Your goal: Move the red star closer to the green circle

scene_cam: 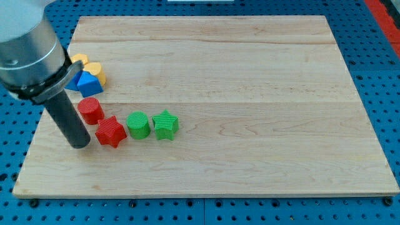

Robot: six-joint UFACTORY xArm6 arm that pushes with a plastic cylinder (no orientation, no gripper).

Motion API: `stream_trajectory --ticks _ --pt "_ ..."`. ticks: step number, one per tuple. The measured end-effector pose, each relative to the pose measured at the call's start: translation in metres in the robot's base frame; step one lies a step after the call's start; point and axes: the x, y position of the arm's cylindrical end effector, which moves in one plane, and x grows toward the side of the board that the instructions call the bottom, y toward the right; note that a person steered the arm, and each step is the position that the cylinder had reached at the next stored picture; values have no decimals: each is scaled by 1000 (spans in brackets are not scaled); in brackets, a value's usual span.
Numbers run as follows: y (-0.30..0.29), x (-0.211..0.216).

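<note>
The red star [111, 132] lies on the wooden board [250, 94] at the lower left. The green circle [137, 124] sits just to its right, close to touching it. My tip [79, 144] rests on the board just left of the red star, a small gap from it. The dark rod rises up and left to the grey arm body at the view's top left.
A red cylinder [90, 110] stands above and left of the star. A green star [165, 124] lies right of the green circle. Two blue blocks [84, 82] and two yellow blocks [94, 70] cluster near the board's left edge.
</note>
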Motion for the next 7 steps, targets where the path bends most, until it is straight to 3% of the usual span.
stream_trajectory --ticks 1,7 --pt "23 5" --pt "27 -5"
